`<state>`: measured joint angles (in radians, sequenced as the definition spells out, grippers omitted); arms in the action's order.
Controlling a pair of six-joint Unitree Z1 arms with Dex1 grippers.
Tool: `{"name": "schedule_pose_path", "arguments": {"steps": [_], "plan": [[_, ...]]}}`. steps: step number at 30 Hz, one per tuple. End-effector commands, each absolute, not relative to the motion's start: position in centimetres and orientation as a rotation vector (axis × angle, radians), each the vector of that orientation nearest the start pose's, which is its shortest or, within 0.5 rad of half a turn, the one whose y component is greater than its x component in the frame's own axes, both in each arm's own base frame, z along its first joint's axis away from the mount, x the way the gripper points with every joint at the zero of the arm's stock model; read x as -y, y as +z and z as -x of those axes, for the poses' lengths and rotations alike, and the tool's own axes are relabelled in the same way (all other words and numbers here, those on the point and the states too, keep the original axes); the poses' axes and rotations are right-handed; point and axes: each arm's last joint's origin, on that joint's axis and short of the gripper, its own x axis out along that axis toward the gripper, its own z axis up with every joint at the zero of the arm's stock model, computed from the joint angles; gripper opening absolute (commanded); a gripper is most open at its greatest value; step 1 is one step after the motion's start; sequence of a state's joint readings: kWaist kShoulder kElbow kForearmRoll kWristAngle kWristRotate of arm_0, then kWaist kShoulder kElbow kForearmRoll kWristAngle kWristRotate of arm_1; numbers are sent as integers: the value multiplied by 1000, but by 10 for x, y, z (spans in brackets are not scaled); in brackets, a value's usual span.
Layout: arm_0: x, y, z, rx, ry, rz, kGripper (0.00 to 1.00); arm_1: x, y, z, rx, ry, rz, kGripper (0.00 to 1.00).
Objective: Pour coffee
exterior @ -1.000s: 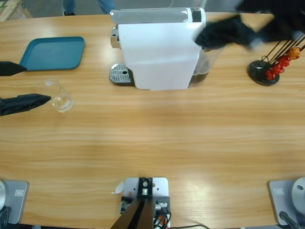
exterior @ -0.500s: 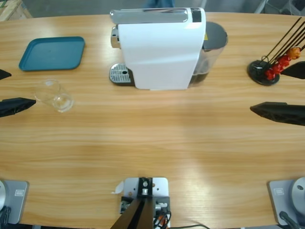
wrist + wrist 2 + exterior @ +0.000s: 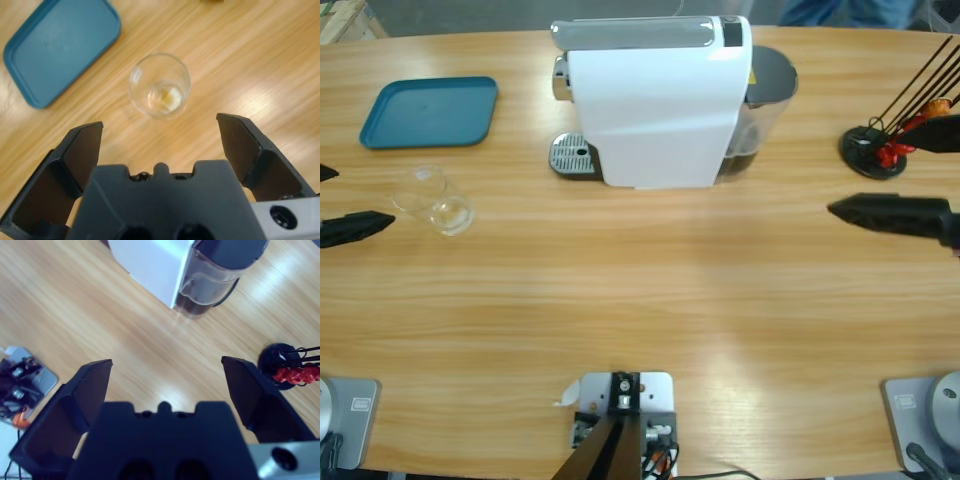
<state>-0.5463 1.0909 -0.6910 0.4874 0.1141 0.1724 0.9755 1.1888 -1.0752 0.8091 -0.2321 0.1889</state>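
Left gripper (image 3: 159, 131) jaws stand apart, just short of my empty glass (image 3: 159, 85) near the tray (image 3: 428, 112). Right gripper (image 3: 165, 385) gapes too, holding nothing. No coffee visible; the machine (image 3: 650, 100) is untouched, so I judge everything remains.

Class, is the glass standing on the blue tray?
No. The glass stands on the bare table, apart from the tray.

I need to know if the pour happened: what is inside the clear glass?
The glass stands upright and holds only a small pale patch at its bottom; no dark coffee shows inside.
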Motion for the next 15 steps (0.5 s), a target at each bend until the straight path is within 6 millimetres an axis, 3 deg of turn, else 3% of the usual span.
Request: {"name": "schedule_pose_path", "arguments": {"steps": [1, 7, 15], "plan": [[66, 265, -127, -890, -510, -421, 997, -140, 348, -121, -873, 579, 378, 1000], [49, 267, -129, -897, -430, -337, 996, -140, 340, -130, -878, 562, 361, 1000], [54, 261, -130, -921, -544, -332, 996, -139, 335, -145, -884, 524, 347, 1000]]}}
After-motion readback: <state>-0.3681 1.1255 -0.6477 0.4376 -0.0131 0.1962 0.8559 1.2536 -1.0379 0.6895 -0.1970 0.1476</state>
